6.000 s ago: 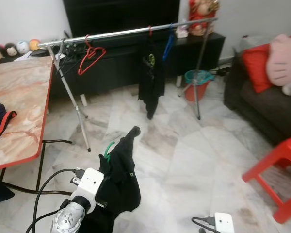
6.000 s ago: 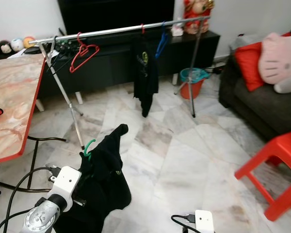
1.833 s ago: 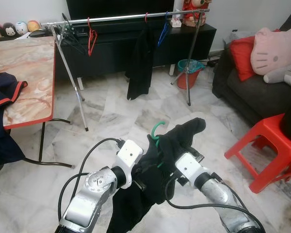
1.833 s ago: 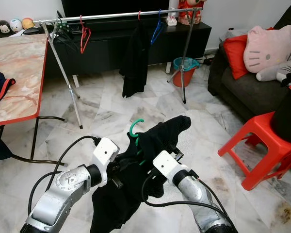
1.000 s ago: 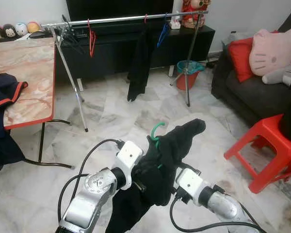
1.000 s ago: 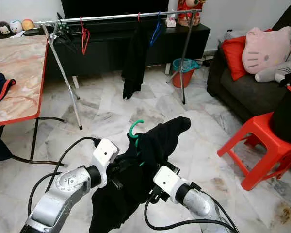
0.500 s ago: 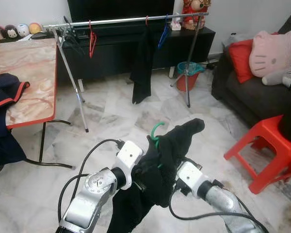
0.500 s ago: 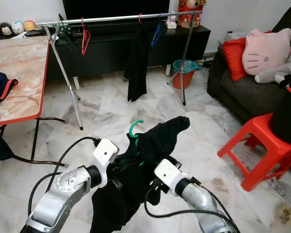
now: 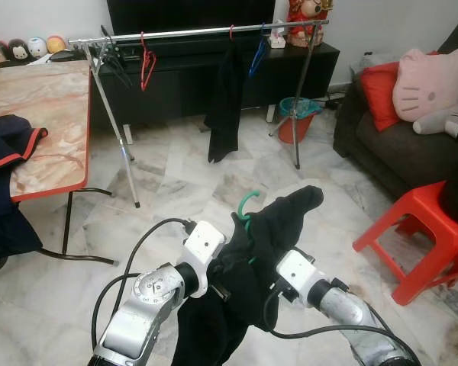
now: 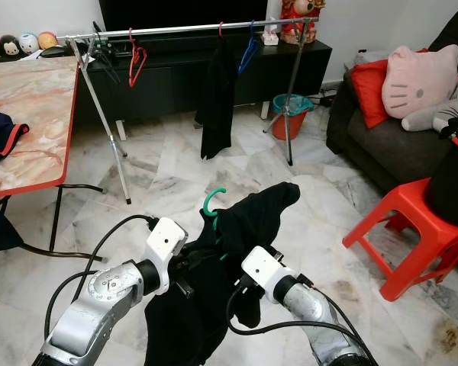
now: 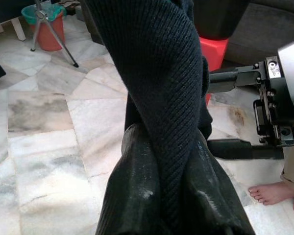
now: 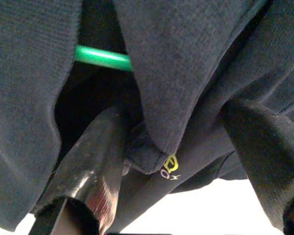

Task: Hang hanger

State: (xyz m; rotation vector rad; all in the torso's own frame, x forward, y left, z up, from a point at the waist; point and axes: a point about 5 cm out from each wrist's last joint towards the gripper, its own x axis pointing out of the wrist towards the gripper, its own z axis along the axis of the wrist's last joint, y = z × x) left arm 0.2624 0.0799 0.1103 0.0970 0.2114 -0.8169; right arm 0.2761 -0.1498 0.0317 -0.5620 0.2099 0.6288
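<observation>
A black garment [image 9: 278,221] on a green hanger [image 9: 246,204] is held up in front of me over the floor. My left gripper [image 11: 169,147] is shut on the garment's knit fold. My right gripper [image 12: 181,142] is open just right of it, one finger [image 12: 95,147] on each side of a hanging fold, close under the hanger's green bar [image 12: 103,58]. At the back stands a silver clothes rail [image 9: 191,32] carrying a red hanger [image 9: 146,65], a hung black garment [image 9: 226,99] and a blue hanger [image 9: 256,55].
A marble table with a red edge [image 9: 57,114] stands on the left with a navy and red garment [image 9: 8,141] on it. On the right are a red stool [image 9: 424,229] and a dark sofa [image 9: 389,152]. A red bucket with a teal liner [image 9: 294,118] sits by the rail's leg. A person's bare foot [image 11: 269,193] is nearby.
My right arm has risen and moved in toward the garment since earlier. The left arm still holds the garment but has moved up and sideways. The camera shifted slightly.
</observation>
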